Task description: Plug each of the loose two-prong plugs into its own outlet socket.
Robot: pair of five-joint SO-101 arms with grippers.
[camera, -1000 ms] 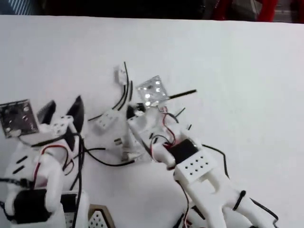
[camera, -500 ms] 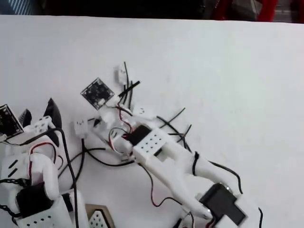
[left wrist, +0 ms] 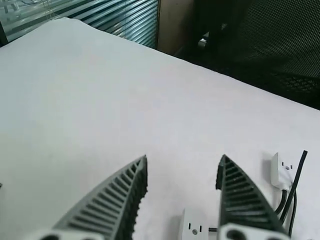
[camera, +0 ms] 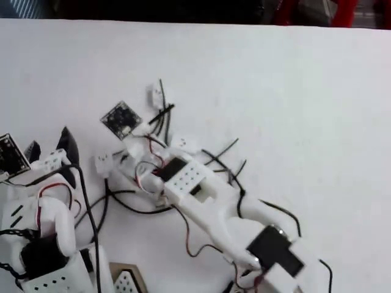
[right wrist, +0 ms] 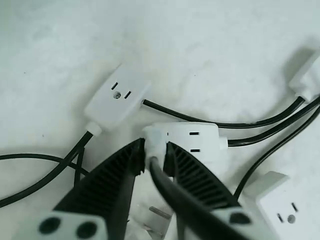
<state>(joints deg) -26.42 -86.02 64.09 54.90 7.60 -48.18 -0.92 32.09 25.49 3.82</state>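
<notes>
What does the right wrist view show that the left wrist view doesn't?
Right wrist: the right hand pinching a white plug at the end of a socket block. Left wrist: the left hand open above the table, window blinds behind. Both: the white table, white outlet sockets on black cords.

Cords (right wrist: 81,146) and sockets (right wrist: 117,97) crowd the centre; the far table (camera: 293,91) offers passage.

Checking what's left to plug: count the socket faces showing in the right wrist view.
3: lone socket lying free, middle socket just beyond the plug pinched in the right gripper, edge socket partly cut off. More may be hidden.
</notes>
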